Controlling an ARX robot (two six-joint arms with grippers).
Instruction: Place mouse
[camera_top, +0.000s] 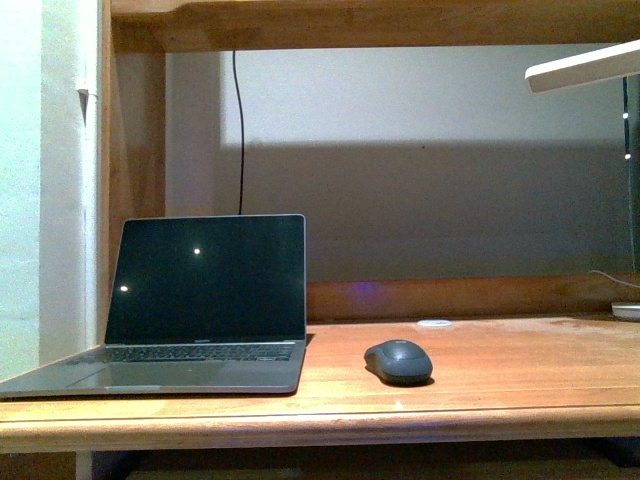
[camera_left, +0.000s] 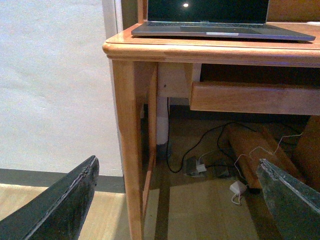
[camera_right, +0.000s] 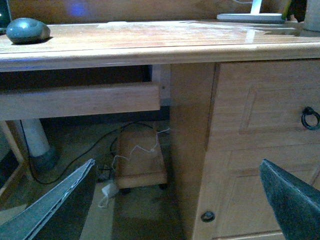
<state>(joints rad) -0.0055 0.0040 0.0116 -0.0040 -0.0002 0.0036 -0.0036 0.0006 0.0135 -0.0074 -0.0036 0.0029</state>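
- Wooden desk (camera_top: 520, 385) carries an open laptop (camera_top: 190, 300) at left.
- Mouse (camera_top: 398, 361) rests right of it, untouched.
- Left gripper (camera_left: 175, 200) and right gripper (camera_right: 180, 200): jaws spread apart, below desk level.

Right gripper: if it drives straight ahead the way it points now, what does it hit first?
Probably the desk's wooden upright panel beside the drawer front, below the desktop. The right gripper is open, low, aimed under the top; the mouse sits well above that line. Depth is unclear.
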